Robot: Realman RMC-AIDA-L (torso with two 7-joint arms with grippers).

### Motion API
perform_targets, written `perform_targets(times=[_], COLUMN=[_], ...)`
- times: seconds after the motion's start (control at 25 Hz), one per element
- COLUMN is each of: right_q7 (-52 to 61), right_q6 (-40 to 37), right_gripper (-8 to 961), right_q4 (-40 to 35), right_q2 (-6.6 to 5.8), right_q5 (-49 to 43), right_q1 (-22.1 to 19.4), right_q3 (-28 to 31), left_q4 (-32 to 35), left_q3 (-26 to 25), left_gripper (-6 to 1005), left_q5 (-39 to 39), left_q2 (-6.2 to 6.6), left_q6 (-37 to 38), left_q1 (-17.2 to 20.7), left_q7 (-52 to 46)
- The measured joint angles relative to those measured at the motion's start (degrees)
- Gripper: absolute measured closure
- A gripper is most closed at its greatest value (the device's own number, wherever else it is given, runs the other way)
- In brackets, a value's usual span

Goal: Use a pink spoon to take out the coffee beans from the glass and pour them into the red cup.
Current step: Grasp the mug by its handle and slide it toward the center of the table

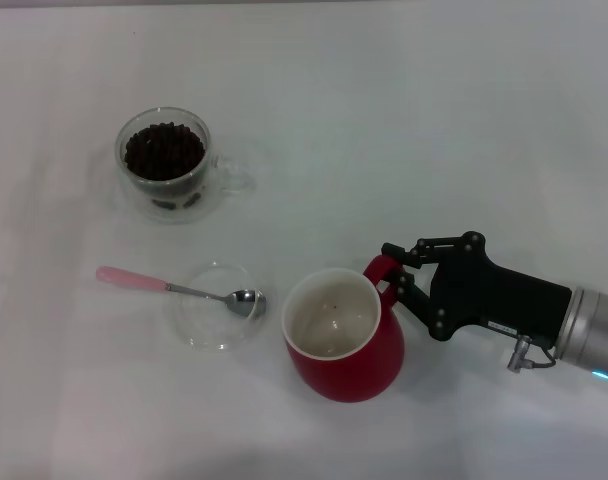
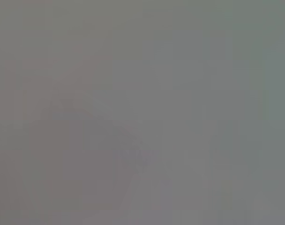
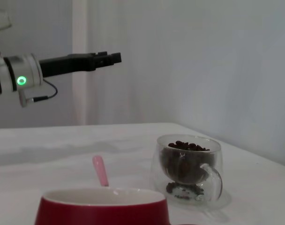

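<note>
Lower right of the frame, our right gripper (image 1: 396, 272) clamped the red cup (image 1: 342, 336) by its handle, steadying it; our left gripper (image 3: 107, 58) hung aloft, its opening untellable.

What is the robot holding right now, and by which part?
The right gripper grips the red cup by its loop handle. The left gripper hangs above the table, holding nothing.
</note>
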Motion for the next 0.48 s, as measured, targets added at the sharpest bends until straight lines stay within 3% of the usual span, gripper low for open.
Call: perform_targets(times=[0.48], right_q7=[-2.21], right_q6=[2.43], right_gripper=[812], right_q4=[0.47], right_q2=[-0.23], right_q5=[-0.15], right_q1=[0.0], right_q3=[0.03], left_q4=[0.15], left_q3=[0.0], left_gripper=[313], left_q5=[0.0], left_q2=[0.09], left_q6=[0.03], left_q1=[-0.32], left_q7=[0.02])
